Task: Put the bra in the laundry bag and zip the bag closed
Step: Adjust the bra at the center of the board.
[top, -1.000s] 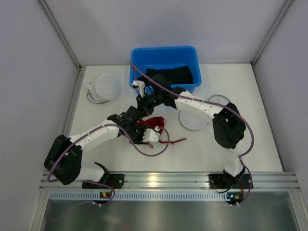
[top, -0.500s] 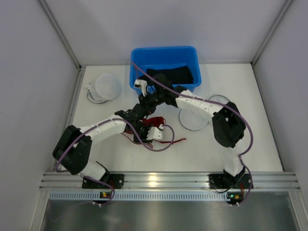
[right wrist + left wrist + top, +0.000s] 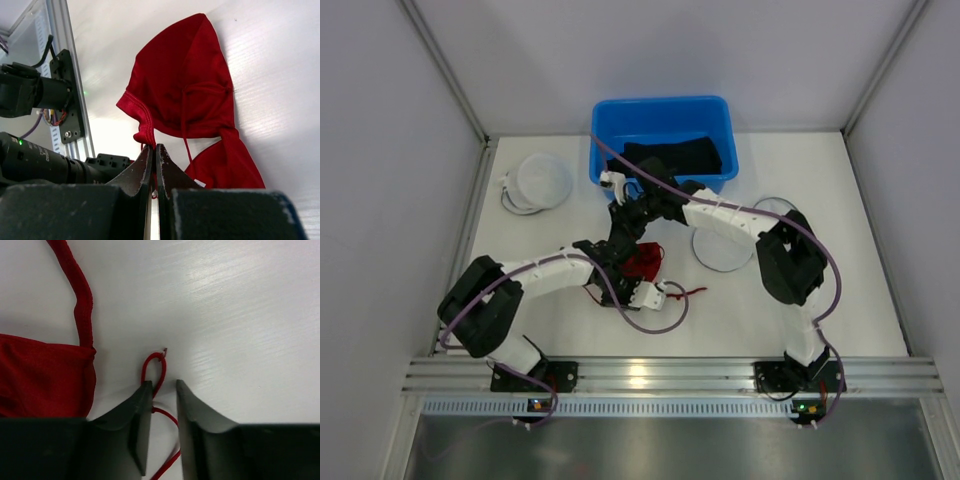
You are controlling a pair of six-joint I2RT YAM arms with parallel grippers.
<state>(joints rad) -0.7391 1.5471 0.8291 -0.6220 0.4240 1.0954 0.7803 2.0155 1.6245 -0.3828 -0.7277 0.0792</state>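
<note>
A red bra (image 3: 646, 263) lies bunched on the white table in the middle of the top view. My right gripper (image 3: 629, 248) comes at it from behind. In the right wrist view that gripper (image 3: 153, 146) is shut on a hem of the bra (image 3: 192, 85) and holds the cup up. My left gripper (image 3: 656, 290) is at the bra's near side. Its jaws (image 3: 162, 385) stand a little apart astride a thin red strap loop (image 3: 156, 365), not pinching it. A round white laundry bag (image 3: 718, 250) lies flat to the right, with its ring-shaped flap (image 3: 775, 206) behind it.
A blue bin (image 3: 662, 135) with dark clothes stands at the back centre, just behind the right arm. Another round white bag (image 3: 542, 180) lies at the back left. The left arm's own purple cable (image 3: 650, 322) loops in the air over the left gripper.
My left arm has swung right and its gripper has slid along the bra's near side to the strap, jaws narrowing a little. The right gripper has stayed shut on the bra.
</note>
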